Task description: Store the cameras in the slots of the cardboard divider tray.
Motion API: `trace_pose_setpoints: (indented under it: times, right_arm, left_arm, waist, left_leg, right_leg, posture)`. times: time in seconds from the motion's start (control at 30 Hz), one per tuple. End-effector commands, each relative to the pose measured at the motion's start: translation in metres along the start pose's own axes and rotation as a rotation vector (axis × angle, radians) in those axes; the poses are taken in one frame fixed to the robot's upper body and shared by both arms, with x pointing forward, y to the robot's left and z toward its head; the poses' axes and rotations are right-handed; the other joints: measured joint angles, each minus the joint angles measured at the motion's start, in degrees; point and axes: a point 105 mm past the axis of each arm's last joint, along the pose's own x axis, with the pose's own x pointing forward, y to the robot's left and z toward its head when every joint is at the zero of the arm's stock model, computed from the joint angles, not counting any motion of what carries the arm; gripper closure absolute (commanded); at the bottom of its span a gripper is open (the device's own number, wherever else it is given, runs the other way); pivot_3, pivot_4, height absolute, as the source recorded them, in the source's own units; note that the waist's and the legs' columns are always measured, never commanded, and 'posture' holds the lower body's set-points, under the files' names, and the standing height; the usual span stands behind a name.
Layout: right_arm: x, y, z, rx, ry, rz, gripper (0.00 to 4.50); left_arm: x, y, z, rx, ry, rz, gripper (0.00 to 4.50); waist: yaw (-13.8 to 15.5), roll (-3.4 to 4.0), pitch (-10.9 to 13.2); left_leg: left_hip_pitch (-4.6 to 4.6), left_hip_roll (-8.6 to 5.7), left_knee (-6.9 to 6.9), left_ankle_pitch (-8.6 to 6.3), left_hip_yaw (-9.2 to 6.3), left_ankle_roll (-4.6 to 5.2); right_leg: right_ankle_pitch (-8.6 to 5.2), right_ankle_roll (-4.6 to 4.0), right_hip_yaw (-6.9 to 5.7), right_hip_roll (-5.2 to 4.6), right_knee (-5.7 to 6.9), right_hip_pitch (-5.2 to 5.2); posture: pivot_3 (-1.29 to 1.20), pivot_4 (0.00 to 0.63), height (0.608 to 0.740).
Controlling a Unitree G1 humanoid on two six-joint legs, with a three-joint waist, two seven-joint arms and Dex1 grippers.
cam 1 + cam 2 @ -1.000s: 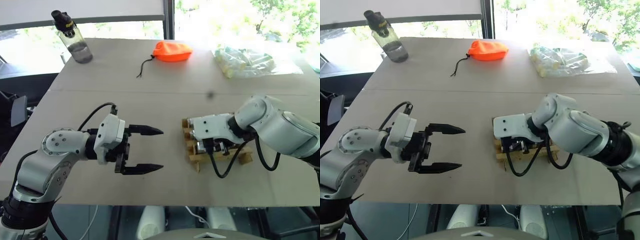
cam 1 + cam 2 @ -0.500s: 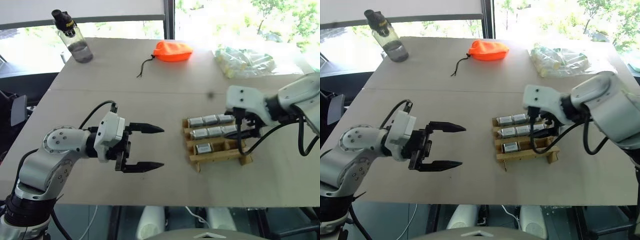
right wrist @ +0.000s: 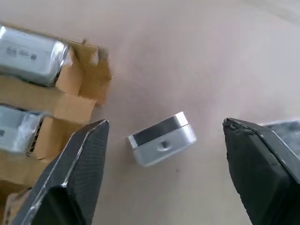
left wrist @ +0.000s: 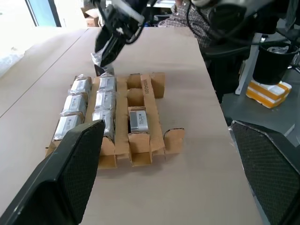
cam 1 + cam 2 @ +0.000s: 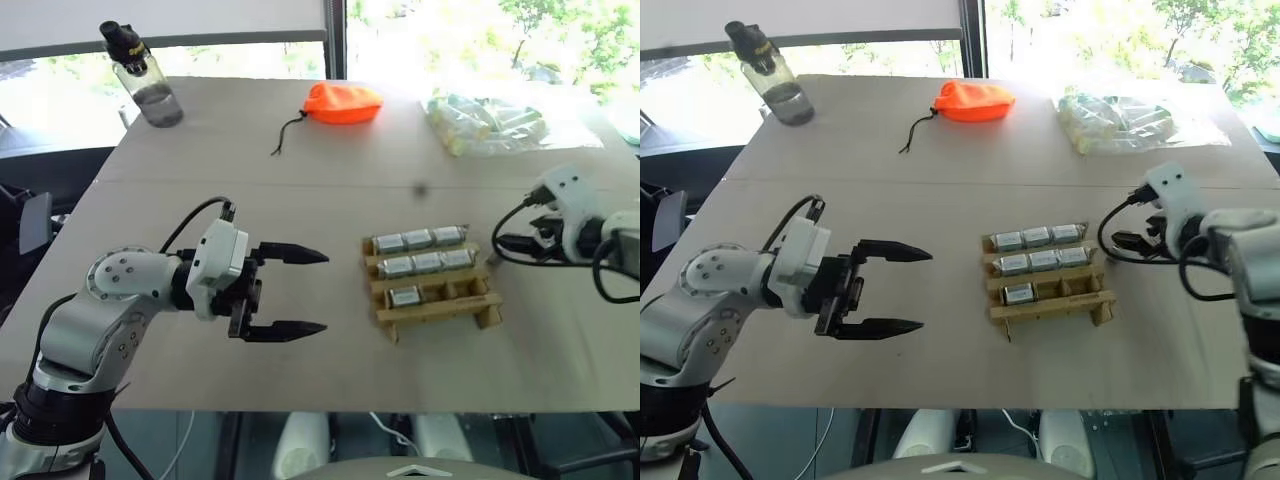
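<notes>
The cardboard divider tray (image 5: 441, 311) lies right of the table's middle. Its far and middle rows each hold three silver cameras (image 5: 418, 239), and one camera (image 5: 405, 296) sits in the near row's left slot. Another camera (image 3: 161, 138) lies loose on the table just past the tray's right end, also seen as the loose camera (image 4: 100, 68). My right gripper (image 3: 165, 124) hovers over it, open, a finger on each side and apart from it. My left gripper (image 5: 322, 291) stands open and empty left of the tray, pointing at it.
A water bottle (image 5: 143, 85) stands at the far left corner. An orange pouch (image 5: 343, 101) with a cord lies far centre, and a clear bag (image 5: 490, 122) of pale items far right. A person (image 4: 185, 18) sits beyond the table's right side.
My right gripper pulled off the tray and swung right, uncovering the cameras in their slots, and its jaws opened. The left arm stayed still.
</notes>
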Motion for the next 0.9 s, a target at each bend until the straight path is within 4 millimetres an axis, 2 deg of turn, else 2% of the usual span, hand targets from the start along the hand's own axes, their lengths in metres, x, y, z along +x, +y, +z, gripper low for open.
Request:
trace_pose_setpoints:
  times: [0.03, 0.27, 0.4, 0.63, 0.83, 0.9]
  right_arm:
    - [-0.018, -0.015, 0.009, 0.123, -0.137, -0.204, 0.67]
    - [-0.016, 0.001, 0.002, 0.322, -0.229, -0.34, 0.67]
    - [-0.01, 0.017, -0.01, 0.474, -0.225, -0.379, 0.67]
    - [-0.005, 0.024, -0.02, 0.555, -0.202, -0.409, 0.67]
    - [-0.003, 0.024, -0.02, 0.577, -0.215, -0.408, 0.67]
    - [-0.002, 0.024, -0.019, 0.578, -0.22, -0.405, 1.17]
  left_arm:
    - [-0.002, -0.002, 0.006, 0.033, -0.012, 0.004, 0.0]
    - [-0.001, 0.0, 0.006, 0.038, -0.011, -0.001, 0.0]
    - [-0.001, 0.003, 0.009, 0.045, -0.017, -0.008, 0.0]
    - [0.002, 0.005, 0.011, 0.052, -0.024, -0.012, 0.0]
    - [0.003, 0.005, 0.012, 0.054, -0.026, -0.013, 0.0]
    - [0.003, 0.006, 0.012, 0.055, -0.027, -0.011, 0.0]
  waist:
    - [0.02, 0.01, 0.01]
    - [-0.19, -0.07, -0.05]
    - [-0.22, -0.05, -0.06]
    - [-0.33, -0.04, -0.05]
    - [-1.2, -0.03, -0.05]
    - [-1.54, -0.03, -0.05]
  left_leg:
    - [-0.04, -0.04, 0.0, 0.0, 0.02, 0.0]
    - [0.0, -0.09, -0.04, 0.02, -0.01, -0.04]
    - [-0.01, -0.09, -0.06, 0.08, -0.04, -0.13]
    - [-0.02, -0.13, -0.07, 0.08, 0.0, -0.14]
    - [-0.02, -0.13, -0.1, 0.08, -0.01, -0.14]
    - [-0.02, -0.13, -0.1, 0.08, -0.01, -0.14]
  right_leg:
    - [0.0, 0.01, 0.01, -0.05, -0.01, -0.02]
    - [0.0, 0.01, 0.01, 0.04, 0.02, -0.05]
    - [0.0, 0.0, 0.02, 0.1, 0.06, -0.1]
    - [0.0, 0.0, 0.07, 0.08, 0.05, -0.12]
    - [0.0, -0.01, 0.08, 0.09, 0.05, -0.13]
    - [0.0, -0.01, 0.08, 0.09, 0.05, -0.13]
  posture:
    - [0.0, 0.15, 0.726]
    - [0.0, 0.15, 0.726]
    - [0.0, 0.15, 0.726]
    - [0.0, 0.15, 0.726]
    - [0.0, 0.15, 0.726]
    - [0.0, 0.15, 0.726]
